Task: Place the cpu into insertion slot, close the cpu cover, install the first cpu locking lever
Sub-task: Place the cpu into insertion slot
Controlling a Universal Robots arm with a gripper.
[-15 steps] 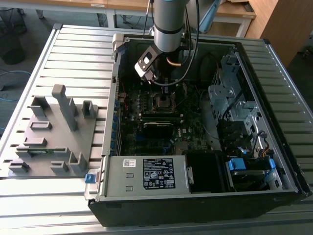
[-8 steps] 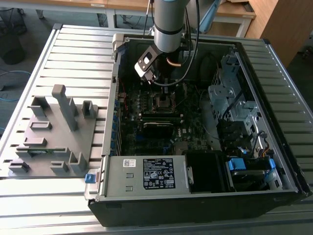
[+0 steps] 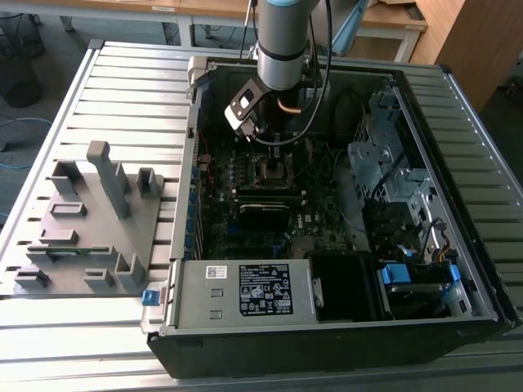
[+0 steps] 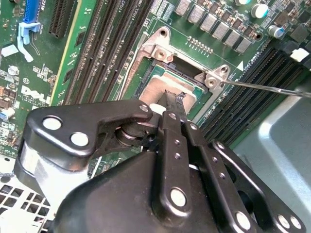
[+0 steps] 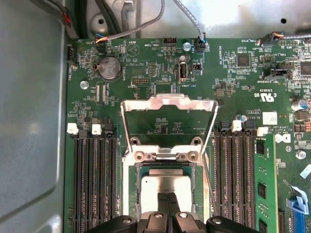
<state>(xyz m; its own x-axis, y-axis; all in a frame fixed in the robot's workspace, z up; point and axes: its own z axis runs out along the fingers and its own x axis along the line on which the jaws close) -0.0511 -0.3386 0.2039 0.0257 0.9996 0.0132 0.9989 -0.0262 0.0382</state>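
Tool w/ tips tight together on cpu top, in insertion slot, cpu cover up

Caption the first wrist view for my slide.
The gripper hangs over the cpu lying in the insertion slot, the cpu cover swung open.

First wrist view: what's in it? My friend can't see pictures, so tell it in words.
The gripper, its black fingertips closed, hangs right over the silver cpu, which lies in the insertion slot on a green motherboard. The cpu cover, a shiny metal frame, is flipped open off the slot, and long black memory slots run along both sides.
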